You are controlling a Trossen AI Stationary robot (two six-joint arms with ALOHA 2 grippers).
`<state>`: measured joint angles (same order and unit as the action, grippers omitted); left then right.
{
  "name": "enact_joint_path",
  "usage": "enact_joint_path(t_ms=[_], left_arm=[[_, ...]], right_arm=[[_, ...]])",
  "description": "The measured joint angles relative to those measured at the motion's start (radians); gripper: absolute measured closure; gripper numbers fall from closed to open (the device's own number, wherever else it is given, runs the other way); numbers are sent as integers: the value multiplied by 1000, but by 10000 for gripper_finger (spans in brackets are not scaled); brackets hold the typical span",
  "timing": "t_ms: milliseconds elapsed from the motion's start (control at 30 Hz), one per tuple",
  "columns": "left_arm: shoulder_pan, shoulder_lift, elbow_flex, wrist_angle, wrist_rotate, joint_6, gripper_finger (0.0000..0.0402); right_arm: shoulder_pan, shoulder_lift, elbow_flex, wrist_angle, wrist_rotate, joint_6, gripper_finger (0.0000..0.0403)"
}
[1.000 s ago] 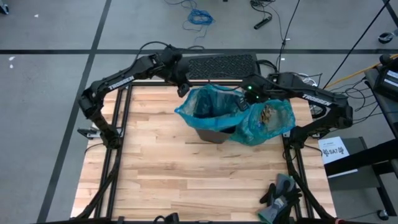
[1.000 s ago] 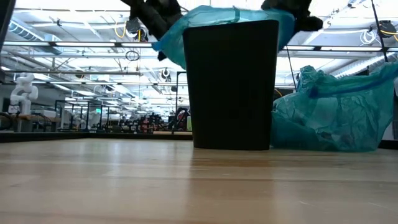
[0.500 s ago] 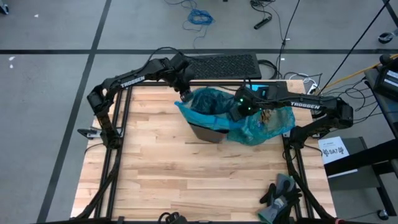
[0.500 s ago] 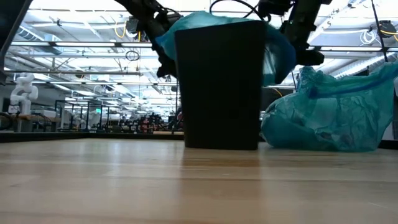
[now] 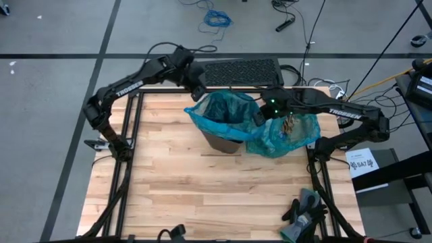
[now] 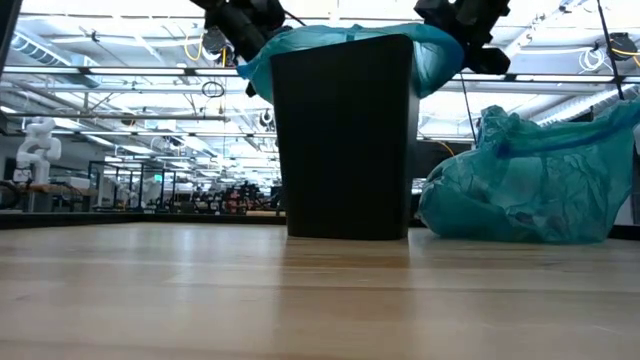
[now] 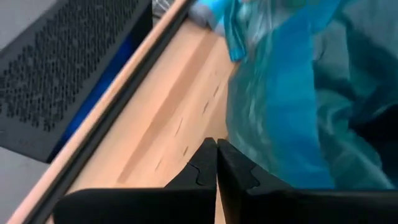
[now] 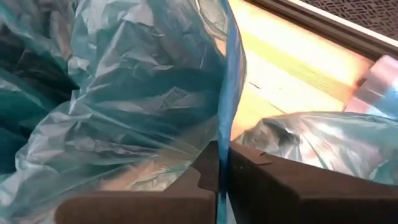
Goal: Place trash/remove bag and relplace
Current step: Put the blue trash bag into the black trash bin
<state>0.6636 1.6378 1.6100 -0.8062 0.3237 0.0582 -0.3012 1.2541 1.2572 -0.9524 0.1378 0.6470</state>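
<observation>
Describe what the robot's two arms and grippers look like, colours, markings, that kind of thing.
Both arms are black and slim-jointed, with white TROSSEN lettering along a link and thin black cables looping beside them. The right arm shows a small green light near its wrist. The left gripper and right gripper each have two flat, dark, angular fingers with notched inner edges.

Dark gloves (image 5: 305, 210) at the table's (image 5: 175, 182) near-right corner; black perforated panel (image 5: 239, 70) behind.

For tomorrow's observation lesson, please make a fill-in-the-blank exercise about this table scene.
1. The black plastic bin is lined with a thin ____ plastic bag.
2. The tied-off full bag lies on the ____ table beside the bin.
3. The right gripper has its fingers shut on the liner's ____.

Missing words: blue; wooden; edge
</observation>
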Motion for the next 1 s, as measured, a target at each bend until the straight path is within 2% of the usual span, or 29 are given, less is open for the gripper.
enact_joint_path(t_ms=[167, 500, 700, 1000], left_arm=[[16, -27, 0, 61, 15, -70, 372], [20, -37, 0, 66, 50, -59, 287], [18, -38, 0, 107, 211, -107, 273], [-21, -38, 0, 102, 206, -101, 272]], right_arm=[[-1, -20, 8, -1, -3, -6, 360], [-30, -24, 9, -4, -1, -9, 279], [-36, -24, 9, -3, -5, -12, 266], [-40, -24, 9, -2, -4, -31, 266]])
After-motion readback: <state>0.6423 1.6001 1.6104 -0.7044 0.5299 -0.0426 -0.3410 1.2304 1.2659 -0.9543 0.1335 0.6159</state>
